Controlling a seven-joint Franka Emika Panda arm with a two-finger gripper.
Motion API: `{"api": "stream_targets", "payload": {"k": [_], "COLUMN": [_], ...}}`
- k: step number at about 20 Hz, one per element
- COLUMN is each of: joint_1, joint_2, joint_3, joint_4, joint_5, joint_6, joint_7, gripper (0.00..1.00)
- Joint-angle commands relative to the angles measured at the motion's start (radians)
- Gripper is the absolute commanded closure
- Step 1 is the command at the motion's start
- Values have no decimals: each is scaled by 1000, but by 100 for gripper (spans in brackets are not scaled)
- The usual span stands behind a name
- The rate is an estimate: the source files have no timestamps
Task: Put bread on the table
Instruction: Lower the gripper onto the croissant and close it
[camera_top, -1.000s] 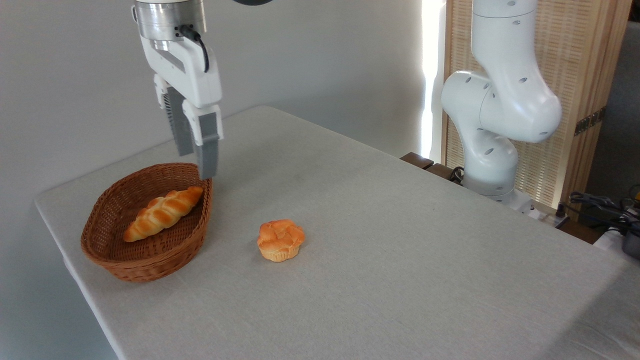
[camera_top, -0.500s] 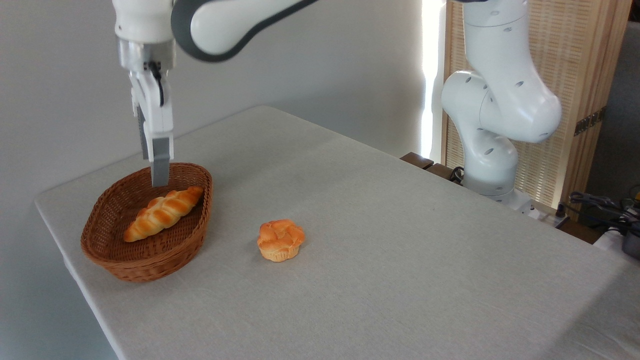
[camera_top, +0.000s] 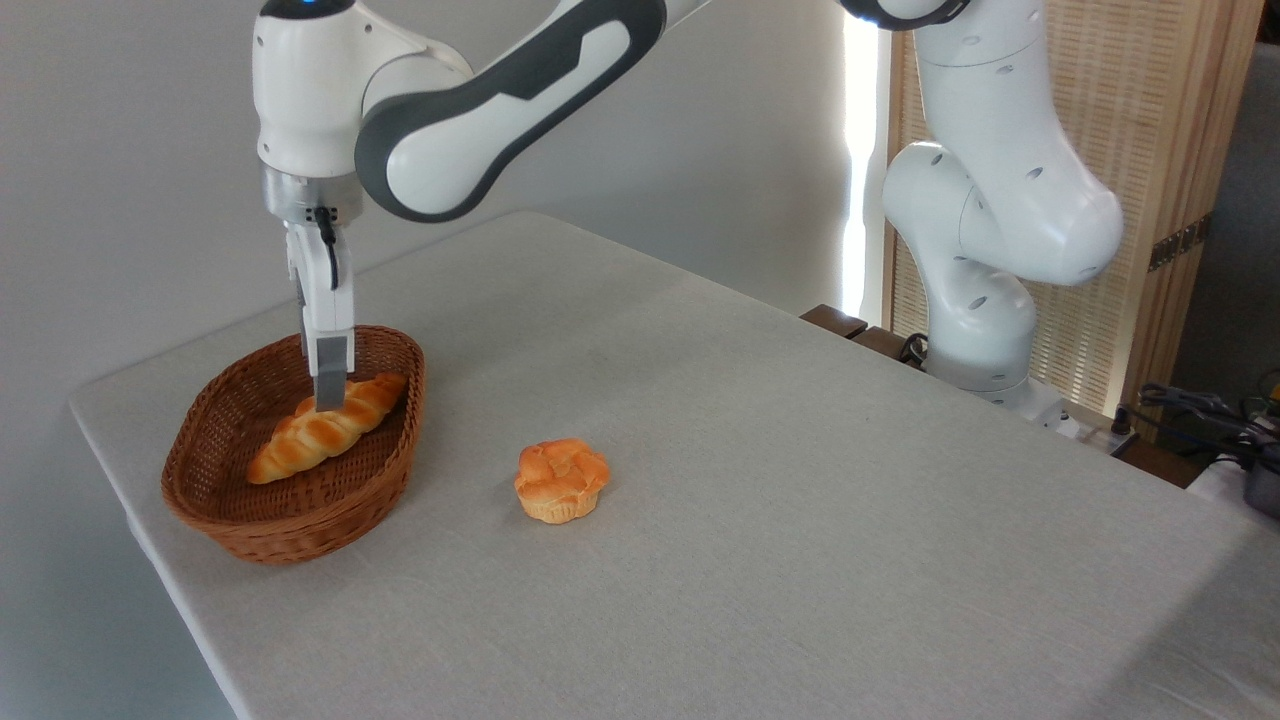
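**End effector down over the bread in the basket**

The bread (camera_top: 325, 428) lies inside the wicker basket (camera_top: 290, 520) at the left end of the worktop (camera_top: 800, 480), running diagonally from lower left to upper right. The end effector (camera_top: 329, 392) points straight down into the basket, and its grey fingertip sits right at the upper right half of the loaf, overlapping its top edge. It is seen edge-on, so only one finger (camera_top: 330, 370) shows clearly; whether the jaws stand wide or narrow, or already press the loaf, cannot be told from this view.

The loaf is long and narrow, braided into glossy golden-orange segments with paler seams and tapered ends. The basket is a brown oval of tight woven wicker with a raised rim. The worktop is covered in a plain light grey-beige cloth with a fine weave. Well apart from the basket, on the bare cloth to its right, sits a round muffin-shaped bun (camera_top: 561, 480), orange on top with a paler ridged base.
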Motion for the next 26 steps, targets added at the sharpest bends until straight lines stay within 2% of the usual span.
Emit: {"api": "stream_targets", "payload": {"k": [1, 2, 6, 11, 14, 17, 19, 22, 26], "joint_1": [6, 5, -11, -11, -11, -11, -11, -9, -9], "joint_2": [22, 34, 71, 80, 82, 81, 81, 79, 74], "joint_3": [-12, -13, -13, -16, -16, -16, -16, -16, -13], "joint_4": [-20, -20, -26, -42, -48, -46, -46, -46, -45], "joint_5": [9, 14, 106, 113, 112, 112, 112, 109, 101], "joint_6": [48, 56, 76, 76, 76, 76, 76, 76, 74], "joint_7": [6, 6, 6, -3, -5, -5, -3, -3, -3], "gripper": [0, 0, 0, 3, 23, 57, 69, 80, 81]}}
